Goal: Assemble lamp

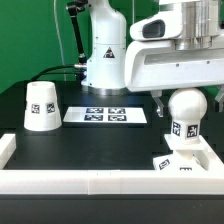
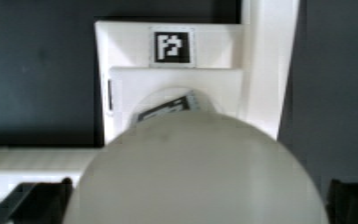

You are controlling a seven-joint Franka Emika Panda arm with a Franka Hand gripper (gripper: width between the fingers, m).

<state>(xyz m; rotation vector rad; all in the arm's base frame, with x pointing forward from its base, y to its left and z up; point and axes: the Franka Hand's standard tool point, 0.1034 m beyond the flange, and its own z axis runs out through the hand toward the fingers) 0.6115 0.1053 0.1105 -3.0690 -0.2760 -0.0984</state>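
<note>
Your end effector (image 2: pixel 190 203) hangs over the bulb (image 1: pixel 187 108), jaws spread wide either side. The bulb stands on the base (image 1: pixel 183 161); the shade (image 1: pixel 41 106) sits well apart on the desk (image 1: pixel 110 145).

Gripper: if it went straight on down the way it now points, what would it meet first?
Most likely the bulb: it fills the wrist view right under the open gripper, with the base block beyond it. How much gap remains is unclear.

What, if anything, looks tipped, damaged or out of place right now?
Nothing stands out. The shade stands upright at the exterior view's left, the bulb sits upright on the base at its right, and the marker board lies flat between them.
</note>
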